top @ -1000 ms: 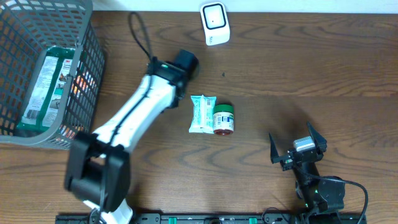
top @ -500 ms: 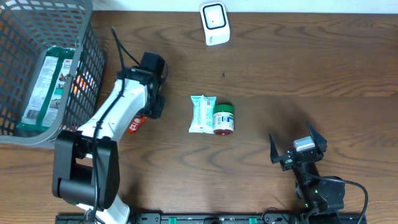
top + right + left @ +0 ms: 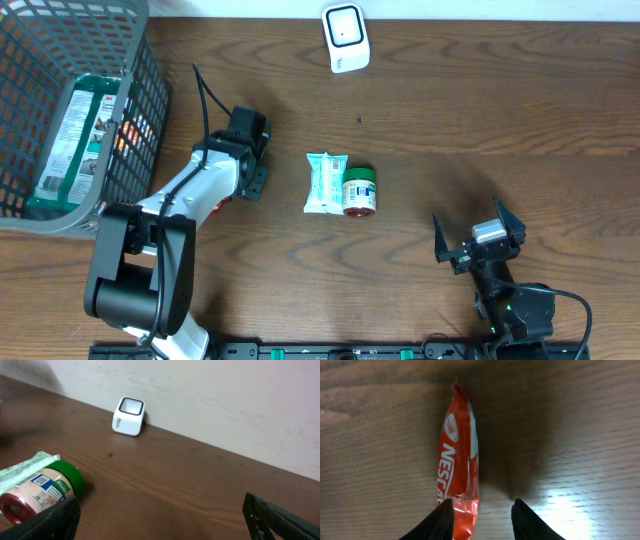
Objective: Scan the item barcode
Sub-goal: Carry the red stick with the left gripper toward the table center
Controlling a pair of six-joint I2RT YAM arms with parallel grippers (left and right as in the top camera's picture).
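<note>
Black fingers of the left tool (image 3: 482, 512) stand part-spread, low over the desk (image 3: 450, 120) left of its middle. A red sachet (image 3: 457, 460) has its near end between them. It lies against one finger (image 3: 441, 521), and bare wood shows between it and the other, so nothing looks pinched yet. The sachet's long axis runs straight out from the tool, in line with the fingers rather than across them. From overhead the left arm hides nearly all of it, and only a red sliver shows beside the forearm.

A pale green packet (image 3: 324, 183) and a green-lidded jar (image 3: 360, 192) touch each other at the desk's middle. The white scanner (image 3: 345, 38) sits at the far edge, well apart from the sachet. A grey basket (image 3: 150, 90) fills the far left corner.

The right tool (image 3: 470, 225), spread wide and empty, waits near the near right corner, far from all of it. The left arm is plainly the nearer. Judging from this, it needs to close on the sachet's end and then carry it toward the far edge.
</note>
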